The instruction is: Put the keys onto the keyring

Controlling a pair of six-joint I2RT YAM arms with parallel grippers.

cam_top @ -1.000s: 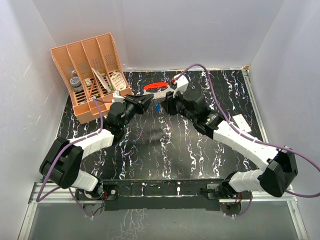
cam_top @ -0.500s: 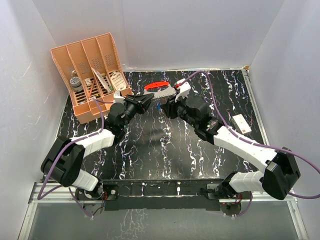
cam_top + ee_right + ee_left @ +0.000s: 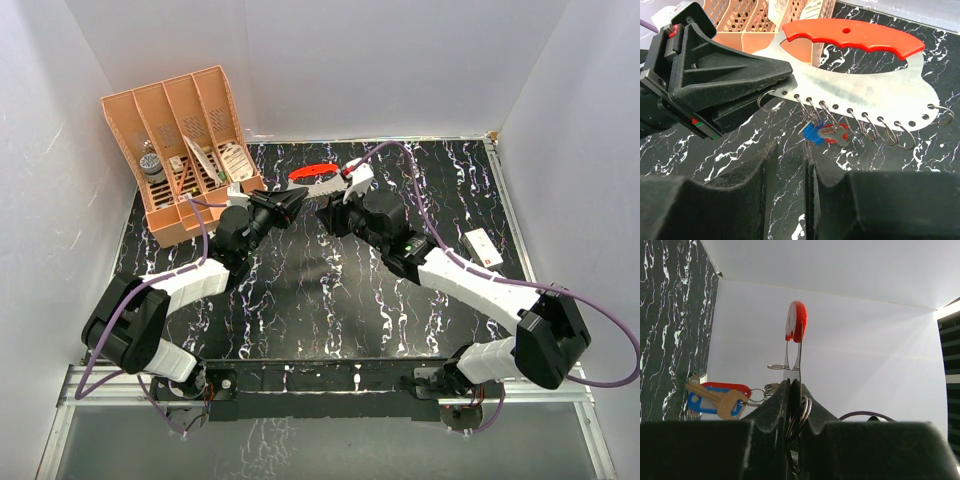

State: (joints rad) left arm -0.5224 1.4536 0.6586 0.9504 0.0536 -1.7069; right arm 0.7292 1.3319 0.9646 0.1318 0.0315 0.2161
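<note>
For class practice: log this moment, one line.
left gripper shut on keyring | right gripper open near keys | keys hanging from keyring

Keyring (image 3: 860, 95): plate looks like brushed matt metal, grip is smooth red plastic, wire rings are shiny steel. Keys (image 3: 821, 135): blue and red plastic heads. Left gripper (image 3: 792, 386): matt black plastic, fine grain. Table (image 3: 300, 290): glossy black marble-look. Rack (image 3: 190, 110): matt orange plastic.

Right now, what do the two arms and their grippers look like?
The left arm and right arm have white link shells, black joints and a purple cable each. The left gripper and right gripper are matte black with tapering wedge fingers.
</note>
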